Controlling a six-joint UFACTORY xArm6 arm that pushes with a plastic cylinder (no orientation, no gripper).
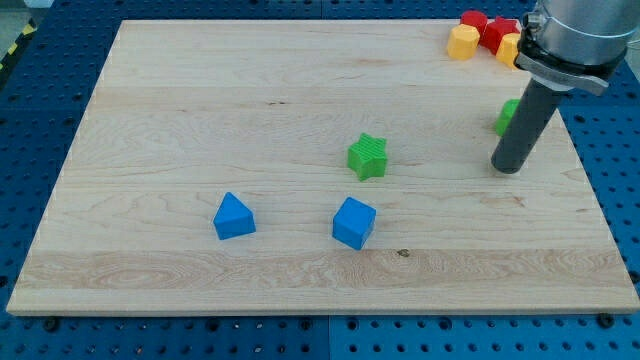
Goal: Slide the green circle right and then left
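A pale wooden counter (300,90) fills most of the view, resting on a blue perforated surface. The robot arm enters from the view's top right corner and ends in a straight dark rod that slants down toward the view's left; there is no hand on this arm, so there is nothing to be open, closed or holding. My tip (507,168) rests on the counter near its right edge, roughly midway between the view's top and bottom. The green circle (507,117) lies right behind the rod, above my tip in the view and slightly toward the view's left of the rod's line; only a sliver of green shows at the rod's left side, so its round shape cannot really be made out, and whether the rod touches it cannot be told. Near the counter's centre sits a green star (367,156), well apart from my tip toward the view's left. Below it lie a blue cube (354,222) and, farther to the view's left, a blue triangular block (234,216). In the top right corner a small cluster gathers: a yellow block (463,42), a red block (475,20), another red block (498,33), and a second yellow block (511,48) partly hidden by the arm.
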